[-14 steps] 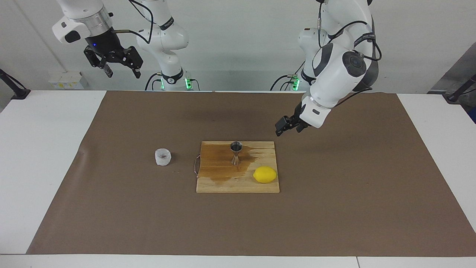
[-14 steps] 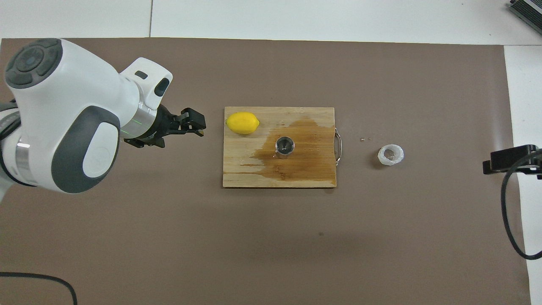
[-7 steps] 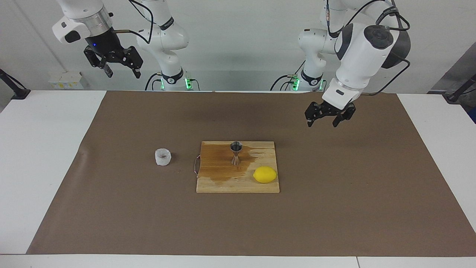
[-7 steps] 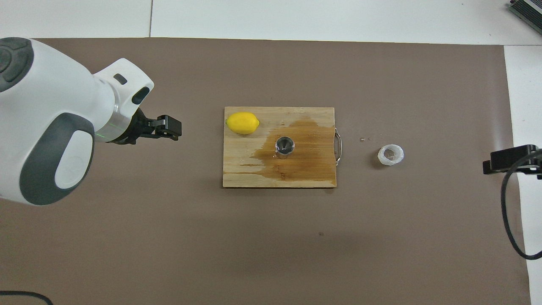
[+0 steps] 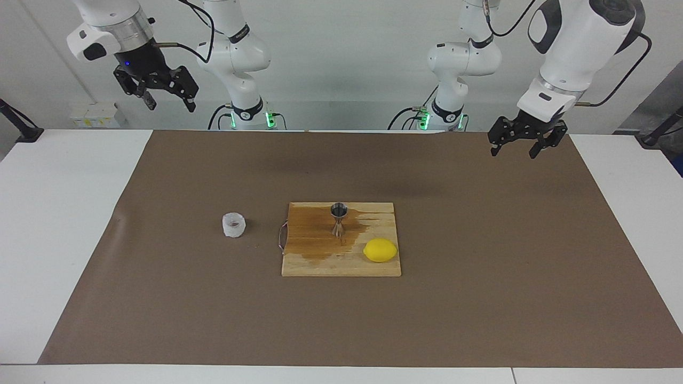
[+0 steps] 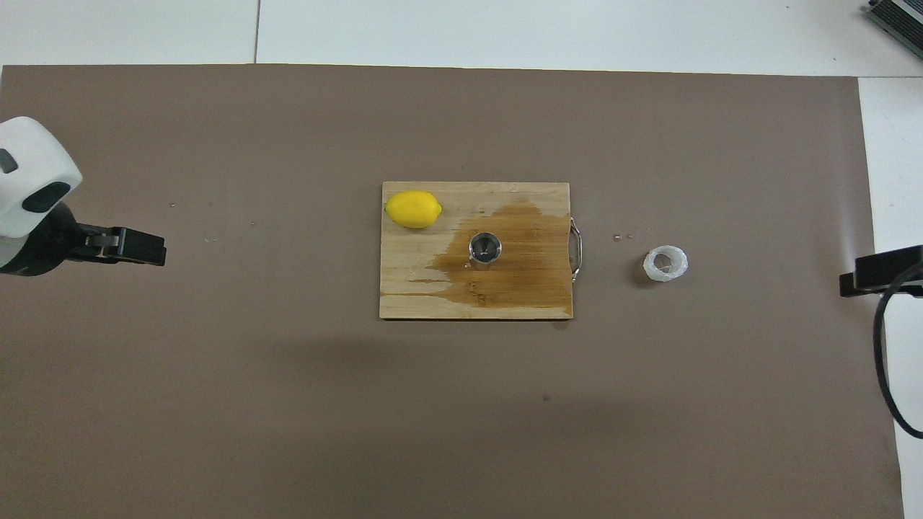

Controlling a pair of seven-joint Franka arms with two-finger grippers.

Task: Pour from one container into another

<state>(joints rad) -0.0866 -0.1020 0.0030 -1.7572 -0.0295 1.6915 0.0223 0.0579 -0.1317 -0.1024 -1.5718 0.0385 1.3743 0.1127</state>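
So there's a wooden cutting board [image 5: 341, 266] sitting about mid-table on a big brown paper mat [image 5: 480, 298] that covers most of the white tabletop [image 5: 58, 224]. A wide wet brownish stain [image 6: 515, 270] has soaked into the board. A yellow lemon [image 5: 380, 250] sits at the board's corner farthest from the robots, toward the left arm's end. The board's little metal handle [image 6: 576, 249] is on its edge toward the right arm's end.

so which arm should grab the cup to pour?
Right, probably. The cup sits on the mat toward the right arm's end; the open right gripper hangs up there. The open left gripper is over the other end.
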